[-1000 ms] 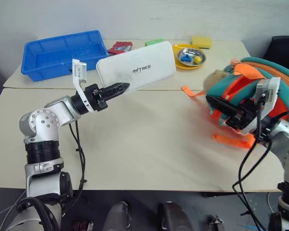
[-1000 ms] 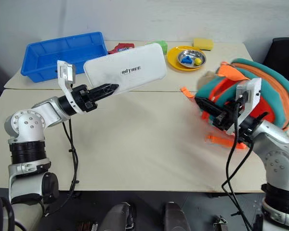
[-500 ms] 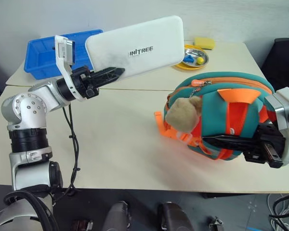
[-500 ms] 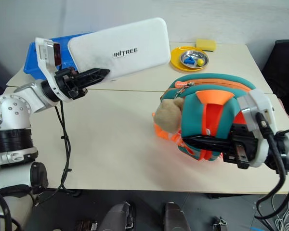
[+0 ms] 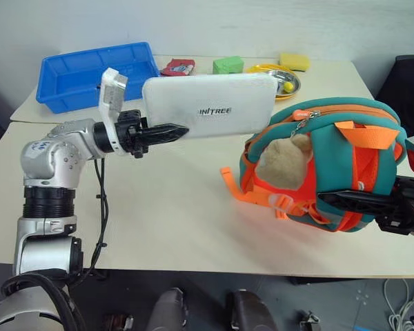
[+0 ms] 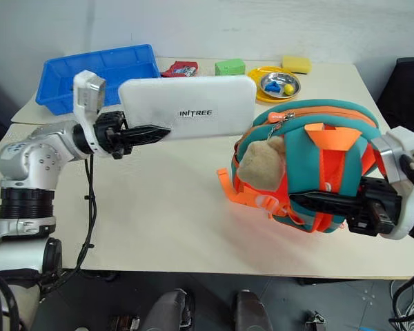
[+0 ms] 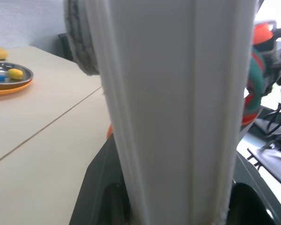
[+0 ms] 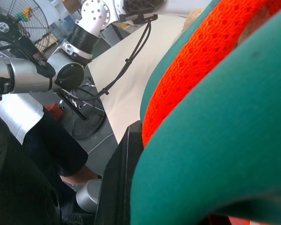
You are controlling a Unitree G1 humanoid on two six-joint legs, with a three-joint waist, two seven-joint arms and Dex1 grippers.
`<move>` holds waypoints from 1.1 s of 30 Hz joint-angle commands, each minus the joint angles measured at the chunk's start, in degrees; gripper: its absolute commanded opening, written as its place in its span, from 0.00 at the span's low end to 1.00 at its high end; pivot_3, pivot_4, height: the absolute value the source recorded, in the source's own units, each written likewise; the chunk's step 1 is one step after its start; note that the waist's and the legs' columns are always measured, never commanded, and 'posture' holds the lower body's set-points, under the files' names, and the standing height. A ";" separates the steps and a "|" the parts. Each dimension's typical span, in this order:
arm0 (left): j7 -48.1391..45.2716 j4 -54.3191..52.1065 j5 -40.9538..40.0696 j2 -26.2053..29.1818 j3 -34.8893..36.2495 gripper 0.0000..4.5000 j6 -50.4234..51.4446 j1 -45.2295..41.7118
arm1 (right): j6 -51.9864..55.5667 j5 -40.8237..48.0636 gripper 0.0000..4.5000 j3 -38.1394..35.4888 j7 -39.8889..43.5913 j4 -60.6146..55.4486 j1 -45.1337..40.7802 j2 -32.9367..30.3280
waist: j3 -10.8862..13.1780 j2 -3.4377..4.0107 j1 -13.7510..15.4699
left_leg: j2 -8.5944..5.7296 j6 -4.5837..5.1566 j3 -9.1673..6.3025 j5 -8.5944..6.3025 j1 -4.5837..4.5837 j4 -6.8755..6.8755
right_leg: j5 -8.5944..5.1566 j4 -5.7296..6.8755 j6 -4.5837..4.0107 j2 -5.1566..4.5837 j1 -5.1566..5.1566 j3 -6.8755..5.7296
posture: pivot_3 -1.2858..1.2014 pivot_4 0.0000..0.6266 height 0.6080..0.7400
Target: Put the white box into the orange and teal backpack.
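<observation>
Between left jaws (image 5: pixel 167 132) the white box (image 5: pixel 208 114) sits clamped; right jaws (image 5: pixel 345 201) pinch the backpack (image 5: pixel 331 172).

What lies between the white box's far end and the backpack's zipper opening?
Nothing: in the right eye view the white box ends right beside the orange and teal backpack, near its zipper pull.
</observation>
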 commanded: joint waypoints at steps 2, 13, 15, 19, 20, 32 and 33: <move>-5.46 1.76 2.05 -0.03 -0.66 0.33 -6.12 -2.27 | -1.29 -0.51 0.00 -0.56 -2.34 0.56 -1.17 0.27 | 0.00 0.00 0.12 | 0.00 -0.01 0.01 0.00 -0.01 -0.01 | 0.00 0.00 0.00 0.00 -0.01 0.00 | 0.52 0.24 1.00; -16.05 10.25 5.71 -1.78 -4.37 0.33 -11.08 -8.64 | -1.38 -1.30 0.00 0.63 -3.09 1.53 -2.89 0.20 | 0.00 0.00 0.62 | -0.01 0.14 0.00 -0.07 -0.03 0.03 | 0.00 0.02 0.00 -0.01 -0.02 -0.01 | 0.52 0.24 1.00; -16.98 12.65 8.33 -3.43 -5.92 0.33 -14.93 -9.73 | -1.28 -1.43 0.00 0.73 -2.80 1.55 -3.00 0.02 | 0.00 0.00 0.65 | -0.01 0.14 -0.01 -0.07 -0.03 0.05 | 0.00 0.03 0.00 0.00 -0.02 -0.02 | 0.52 0.24 1.00; -17.37 16.91 13.14 -6.74 -8.06 0.33 -22.20 -11.95 | -1.33 -2.32 0.00 1.10 -2.23 1.46 -3.04 -0.26 | 0.01 -0.02 0.77 | -0.02 0.17 -0.01 -0.08 -0.04 0.10 | 0.00 0.04 0.00 0.00 -0.01 -0.03 | 0.52 0.24 1.00; -16.89 18.08 14.27 -7.84 -8.40 0.33 -23.93 -12.80 | -1.33 -2.41 0.00 1.13 -2.15 1.42 -3.05 -0.27 | 0.03 -0.04 0.92 | -0.02 0.17 -0.01 -0.08 -0.04 0.10 | 0.00 0.04 0.00 -0.01 0.00 -0.03 | 0.52 0.24 1.00; -17.91 30.87 16.94 -9.75 -4.73 0.33 -28.09 -22.69 | 0.66 3.52 0.00 -5.09 -2.68 -2.55 -0.23 -1.23 | 0.05 -0.09 1.53 | -0.04 0.21 -0.01 -0.07 -0.17 0.16 | 0.05 0.06 0.09 0.00 -0.09 -0.06 | 0.52 0.24 1.00; -18.09 31.44 17.04 -9.63 -4.58 0.33 -28.05 -23.11 | 0.84 4.46 0.00 -5.57 -3.04 -2.69 -0.34 -1.44 | 0.05 -0.09 1.51 | -0.04 0.21 -0.01 -0.08 -0.17 0.16 | 0.05 0.06 0.09 0.00 -0.08 -0.06 | 0.52 0.24 1.00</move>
